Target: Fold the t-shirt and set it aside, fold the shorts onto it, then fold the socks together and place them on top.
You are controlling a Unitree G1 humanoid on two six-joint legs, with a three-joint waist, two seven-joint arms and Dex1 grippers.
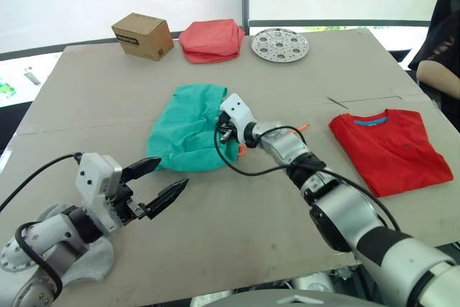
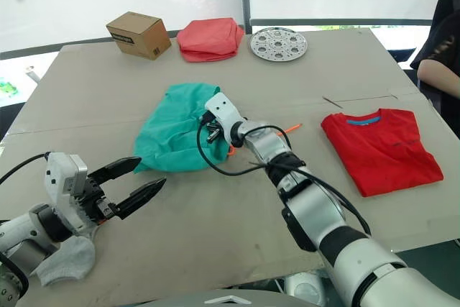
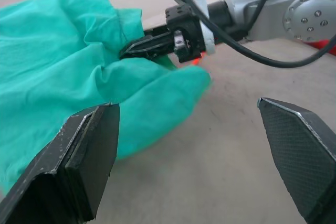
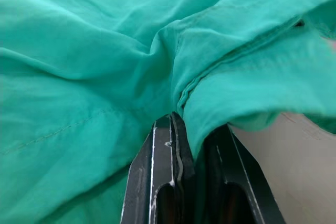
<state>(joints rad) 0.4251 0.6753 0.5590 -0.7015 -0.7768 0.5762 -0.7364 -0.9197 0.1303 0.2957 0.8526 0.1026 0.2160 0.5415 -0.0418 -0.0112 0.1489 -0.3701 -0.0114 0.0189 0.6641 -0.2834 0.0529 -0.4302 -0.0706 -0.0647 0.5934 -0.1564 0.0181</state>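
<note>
Between right fingers [image 4: 176, 182] (pinched) — shorts [image 1: 188, 134].

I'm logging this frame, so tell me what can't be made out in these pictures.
- Socks: head views, mostly hidden under the left arm; whether one or two, unclear.
- Shorts: head views, the waistband is hidden in bunched cloth; the right pincer covers part.
- Box label: head views, too small to read.
- Person's arm: head views, cut off by the edge.
- Left pincer: open, holds nothing.
</note>
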